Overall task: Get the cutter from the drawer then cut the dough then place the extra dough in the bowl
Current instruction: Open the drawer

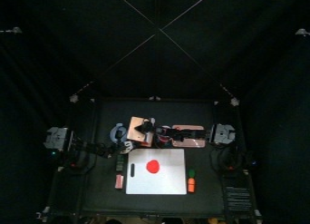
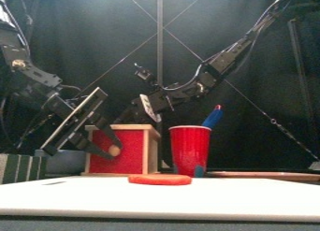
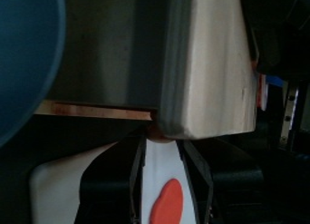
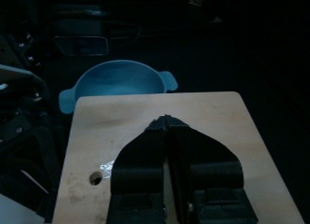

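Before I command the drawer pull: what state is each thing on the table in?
wooden box: upright, right gripper shut, resting on its top.
red drawer front: looks closed.
red dough disc: whole, uncut, flat on white cutting board.
red cup: upright, blue toy knife inside.
blue-grey bowl: upright, empty.
left gripper: at the drawer front.

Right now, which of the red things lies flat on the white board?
The dough disc, lying flat on the board; the cup and drawer front stand upright behind.
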`<control>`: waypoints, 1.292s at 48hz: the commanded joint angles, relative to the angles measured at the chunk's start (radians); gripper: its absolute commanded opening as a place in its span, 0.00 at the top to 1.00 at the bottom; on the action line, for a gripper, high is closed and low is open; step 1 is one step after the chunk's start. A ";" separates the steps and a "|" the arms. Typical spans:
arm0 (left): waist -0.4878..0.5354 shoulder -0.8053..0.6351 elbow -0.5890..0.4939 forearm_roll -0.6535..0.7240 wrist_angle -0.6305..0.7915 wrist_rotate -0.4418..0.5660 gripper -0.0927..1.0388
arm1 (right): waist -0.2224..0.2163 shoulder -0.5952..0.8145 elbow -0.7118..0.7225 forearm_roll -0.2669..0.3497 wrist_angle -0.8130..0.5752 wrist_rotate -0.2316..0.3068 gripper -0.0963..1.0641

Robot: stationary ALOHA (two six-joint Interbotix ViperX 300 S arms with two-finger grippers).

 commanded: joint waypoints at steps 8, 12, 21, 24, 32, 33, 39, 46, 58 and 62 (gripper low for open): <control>-0.038 0.043 -0.069 0.005 0.028 0.003 0.52 | -0.003 -0.014 -0.011 -0.002 0.021 -0.006 0.89; -0.048 0.049 -0.064 0.005 0.046 0.003 0.52 | -0.005 -0.012 -0.009 -0.002 0.029 -0.008 0.89; -0.057 0.031 -0.035 0.003 0.078 0.002 0.52 | -0.003 -0.012 -0.009 -0.003 0.034 -0.009 0.89; -0.063 0.026 -0.034 0.005 0.078 0.003 0.52 | -0.005 -0.012 -0.009 0.002 0.034 -0.009 0.89; -0.089 0.021 -0.034 0.003 0.080 0.002 0.52 | -0.005 -0.012 -0.011 0.000 0.034 -0.009 0.89; -0.092 0.021 -0.034 0.002 0.080 0.002 0.52 | -0.006 -0.012 -0.011 0.002 0.034 -0.009 0.89; -0.118 0.020 -0.037 0.002 0.087 0.000 0.52 | -0.008 -0.012 -0.011 0.002 0.034 -0.009 0.89; -0.144 0.014 -0.041 0.000 0.109 0.000 0.52 | -0.009 -0.012 -0.011 0.002 0.035 -0.009 0.89; -0.186 -0.002 -0.044 -0.003 0.155 -0.005 0.52 | -0.009 -0.012 -0.011 0.002 0.034 -0.008 0.89; -0.199 -0.002 -0.049 -0.006 0.166 -0.005 0.52 | -0.011 -0.012 -0.012 0.002 0.034 -0.008 0.89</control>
